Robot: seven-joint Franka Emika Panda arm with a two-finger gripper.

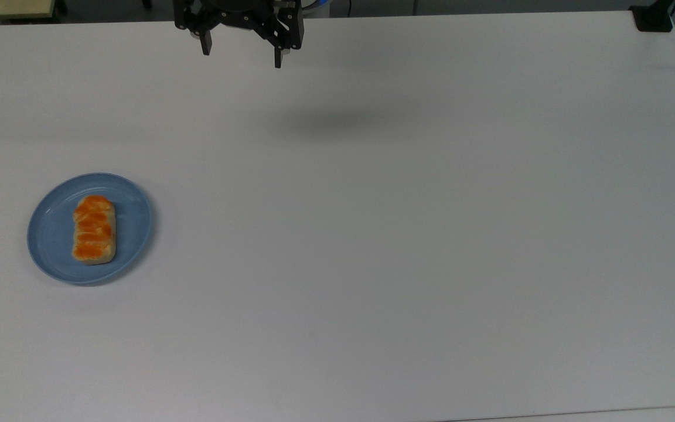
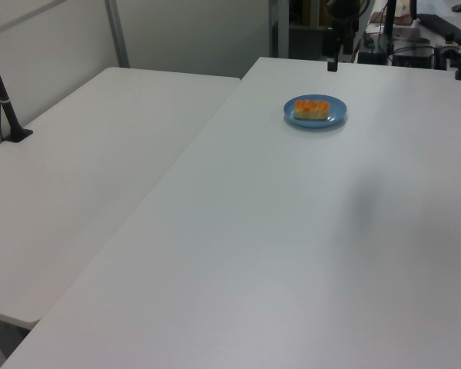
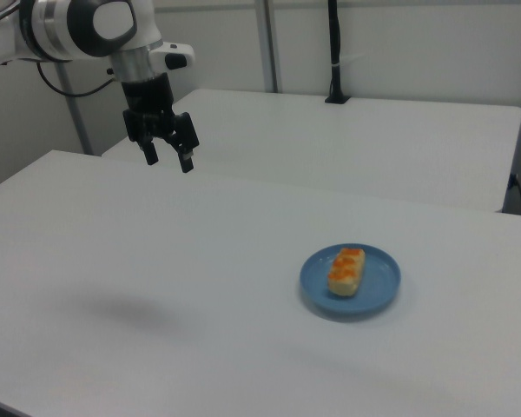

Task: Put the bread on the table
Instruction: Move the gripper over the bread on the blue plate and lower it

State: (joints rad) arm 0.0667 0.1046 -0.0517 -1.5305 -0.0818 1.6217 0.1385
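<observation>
So my gripper [image 1: 241,54] is hanging up in the air with the jaws spread wide, nothing between them and nothing touching them. In the right view [image 3: 168,158] you can see both fingers [image 3: 149,154] pointing down, high above the table [image 1: 408,234], with my soft shadow [image 1: 329,122] lying on the white top below.

The bread [image 1: 94,229] sits on the blue plate [image 1: 49,234], orange lumpy top facing up, lying roughly lengthwise down the middle of the plate. That's at the top view's left, well apart from me; I'm up at the top edge of the top view. In the right view the bread [image 3: 346,270] and plate [image 3: 378,291] are off to the right view's lower right.

The tabletop is plain smooth white. A second white table [image 3: 373,139] stands beside it, with a black pole [image 3: 334,52] clamped at its far edge, and pale wall panels behind.
</observation>
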